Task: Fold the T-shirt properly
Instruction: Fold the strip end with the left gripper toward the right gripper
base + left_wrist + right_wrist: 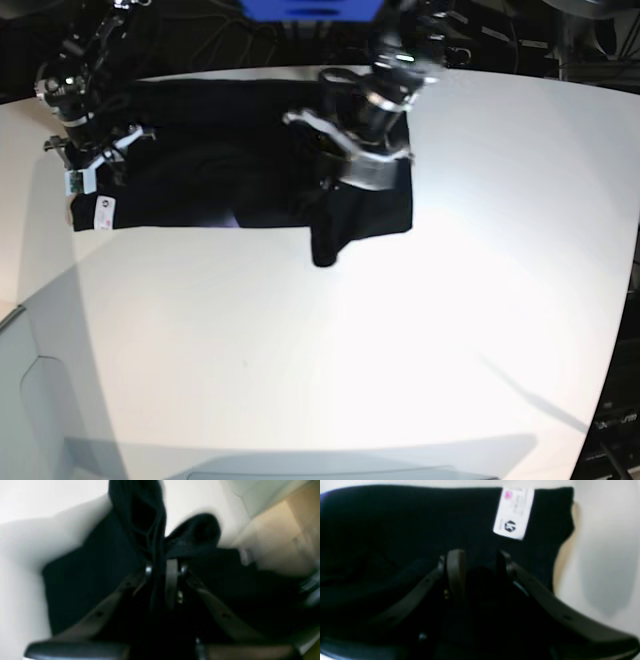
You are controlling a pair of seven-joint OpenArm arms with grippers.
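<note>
The black T-shirt lies spread across the far part of the white table. My left gripper is shut on a bunch of its cloth and holds it lifted; a black flap hangs from it toward the front. My right gripper is well above the shirt's left edge, near a white label. Its fingers stand a little apart with black cloth between them. Black on black hides whether they pinch it. No print shows.
The table's far edge and dark equipment with cables lie behind the shirt. A pale bin or box corner sits at the front left. A beige surface shows beyond the table in the left wrist view.
</note>
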